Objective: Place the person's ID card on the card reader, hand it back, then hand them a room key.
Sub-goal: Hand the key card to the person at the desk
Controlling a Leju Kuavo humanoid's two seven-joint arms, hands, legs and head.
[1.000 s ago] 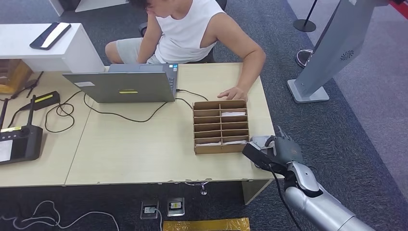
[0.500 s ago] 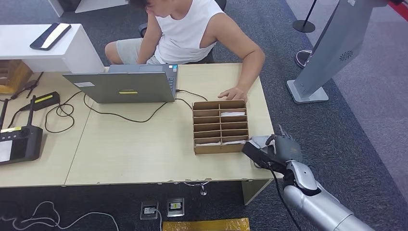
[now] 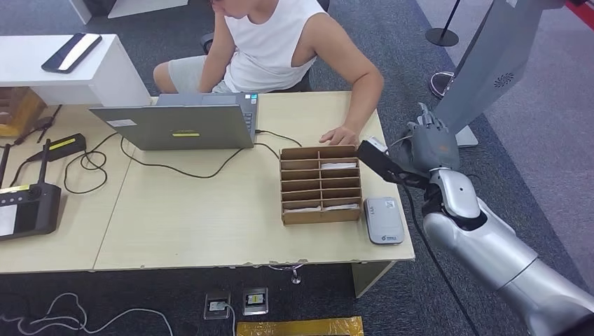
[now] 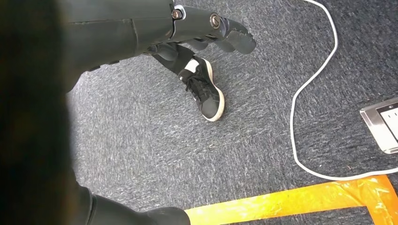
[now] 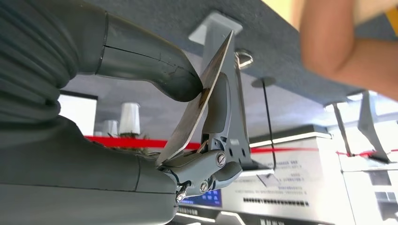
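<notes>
head view: right hand [image 3: 429,145] pinching id card [image 3: 376,145], offering toward person's hand [image 3: 340,135] at 9 o'clock; keeping pinch firm until taken.

Grey carpet [image 3: 490,175] is seen throughout. A pale wood desk [image 3: 210,217] stands centre, a white counter [image 3: 70,73] beside it at far left. A grey kiosk stand [image 3: 483,63] and a stanchion base [image 3: 443,36] are noted beyond. Orange floor tape [image 4: 300,199], possibly a marking, is laid down.
</notes>
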